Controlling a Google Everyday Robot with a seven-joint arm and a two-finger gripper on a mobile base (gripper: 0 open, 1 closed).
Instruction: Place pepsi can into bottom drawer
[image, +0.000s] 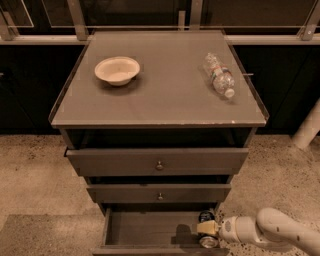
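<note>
The bottom drawer (145, 230) is pulled open at the foot of the cabinet, and its plain inside shows. My gripper (207, 229) reaches in from the right at the drawer's right end. It is shut on the pepsi can (205, 217). The can's blue body shows above the fingers and its silver end below them. The can is over the drawer's right inner corner. I cannot tell whether it touches the drawer floor.
Two wider drawers with round knobs, the top one (159, 161) and the middle one (159, 193), stand slightly open above. On the cabinet top (165, 95) are a white bowl (117, 70) and a clear water bottle (219, 75) lying on its side. A white post (307, 127) stands at the right.
</note>
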